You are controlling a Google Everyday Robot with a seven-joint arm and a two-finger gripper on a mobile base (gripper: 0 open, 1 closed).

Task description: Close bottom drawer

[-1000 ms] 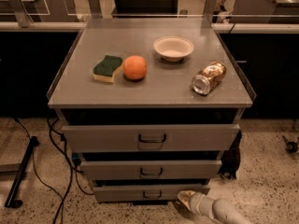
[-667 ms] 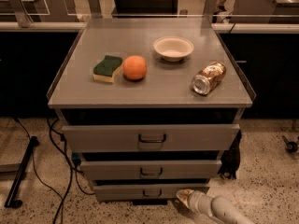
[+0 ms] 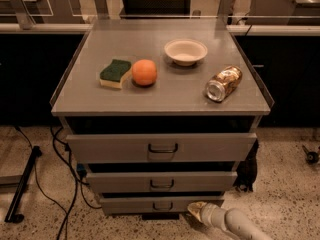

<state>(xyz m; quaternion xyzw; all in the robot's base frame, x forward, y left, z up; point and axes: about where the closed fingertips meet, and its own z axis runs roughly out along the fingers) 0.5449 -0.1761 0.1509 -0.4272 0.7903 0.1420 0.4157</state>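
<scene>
The bottom drawer (image 3: 150, 204) is the lowest and narrowest of three grey drawer fronts under the cabinet top, with a small dark loop handle (image 3: 163, 205). It stands out a little from the cabinet body. My gripper (image 3: 196, 209) is low at the drawer's right end, by the floor, with the pale arm (image 3: 240, 226) running off to the lower right. Its tip is at or just touching the right part of the drawer front.
The middle drawer (image 3: 161, 182) and the top drawer (image 3: 161, 147) sit above it. On the cabinet top lie a green sponge (image 3: 115, 73), an orange (image 3: 144, 72), a white bowl (image 3: 185, 51) and a tipped can (image 3: 223, 83). Cables (image 3: 67, 184) and a stand base (image 3: 22, 191) lie at left.
The gripper has shifted very slightly to the left along the bottom drawer's right end. The bottom drawer has moved in slightly.
</scene>
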